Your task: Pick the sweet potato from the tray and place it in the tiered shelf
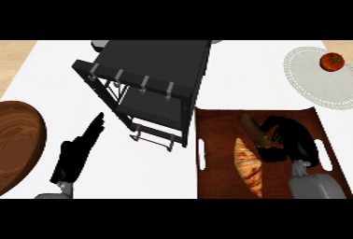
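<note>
A brown sweet potato (252, 128) lies on the dark red-brown tray (217, 140) at the lower right. My right hand (293, 137) is over the tray with its fingers curled around the sweet potato's right end. The black tiered shelf (148, 77) stands at the upper middle, left of the tray. My left hand (77, 151) rests open on the white counter at the lower left, fingers straight and pointing toward the shelf.
A croissant (249, 166) lies on the tray just below the sweet potato. A white plate (314, 86) with a tomato (331, 61) sits at the upper right. A wooden bowl (17, 144) is at the left edge.
</note>
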